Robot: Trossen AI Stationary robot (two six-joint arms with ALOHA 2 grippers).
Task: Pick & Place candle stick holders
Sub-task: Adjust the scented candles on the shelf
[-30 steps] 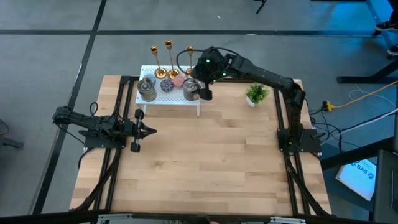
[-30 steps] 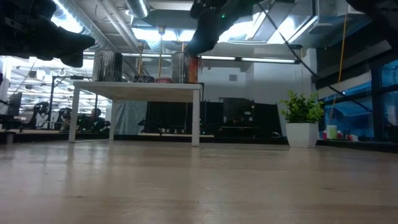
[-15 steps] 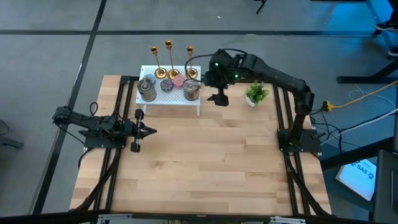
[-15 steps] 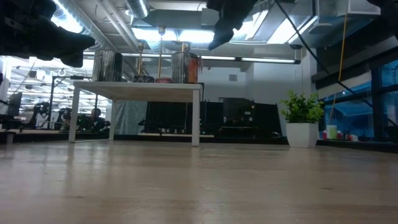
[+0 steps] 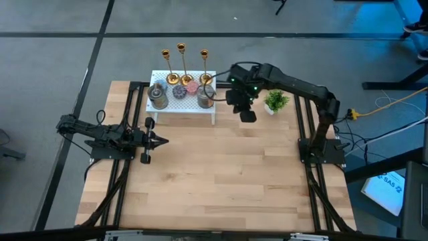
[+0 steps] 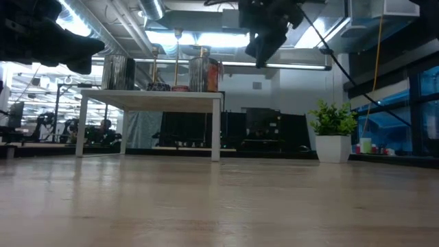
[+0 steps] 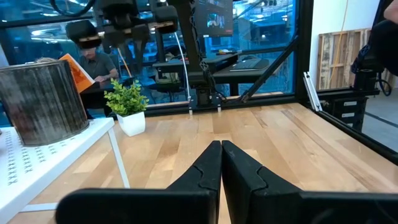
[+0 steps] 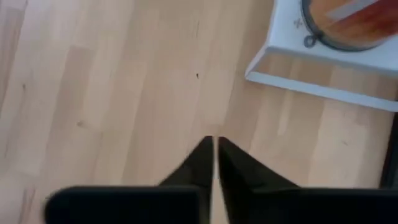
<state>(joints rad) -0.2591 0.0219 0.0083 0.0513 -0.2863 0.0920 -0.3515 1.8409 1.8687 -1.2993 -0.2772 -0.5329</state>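
Seen from above, the left end effector [image 5: 159, 140] is holding still well above the wooden worktop [image 5: 221, 181] at its left side, its two dark fingers pressed together with nothing between them. Further along, near the back edge, a small white shelf [image 5: 184, 104] is standing on the worktop, and the three candle stick holders [image 5: 182, 63] are lined up in a row along its far side, upright and near one another. Each is showing as a thin gold stem rising from a round flared base to a small cup at the top, shiny and metallic. They are likely to be stiff and fairly light, but top-heavy in feel and slippery; the slim stem, taken at about mid height, is looking like the surest place to grip, since a push near the cup could tip one over. In front of them on the shelf are sitting two metal tins [image 5: 158, 97] and a few small round discs [image 5: 179, 91]. Just right of the shelf, the right end effector [image 5: 247, 116] is hanging above the bare worktop, its fingers drawn nearly together and gripping nothing. A small potted plant [image 5: 275, 102] is standing to the right of it.
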